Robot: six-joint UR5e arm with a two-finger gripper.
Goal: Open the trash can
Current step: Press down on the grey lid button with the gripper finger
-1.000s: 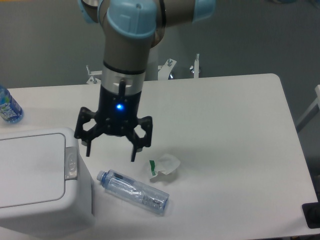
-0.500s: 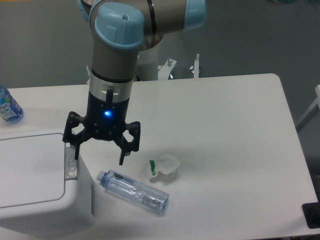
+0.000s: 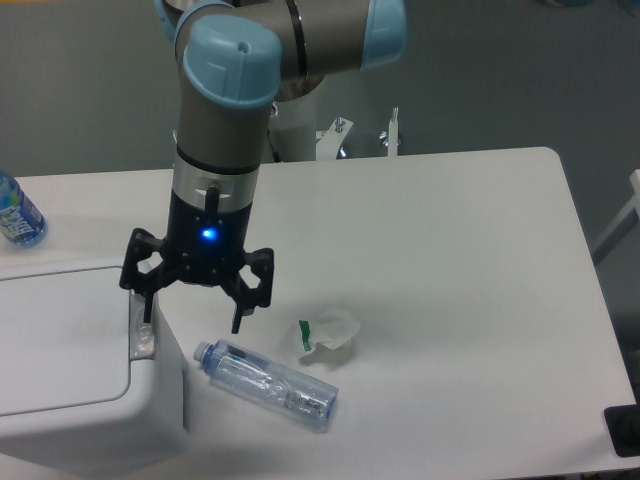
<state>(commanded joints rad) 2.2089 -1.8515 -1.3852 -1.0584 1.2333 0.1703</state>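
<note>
The trash can sits at the table's near left corner, lid down. A clear bottle lies right of it, crumpled wrapper beyond. The hand, fingers apart, hovers over the can's grey button strip.

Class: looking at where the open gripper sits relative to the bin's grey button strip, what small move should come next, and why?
Probably lower straight down: the gripper is open, one finger right above the grey button strip on the trash can, whose lid looks shut. Pressing there should release it.
</note>
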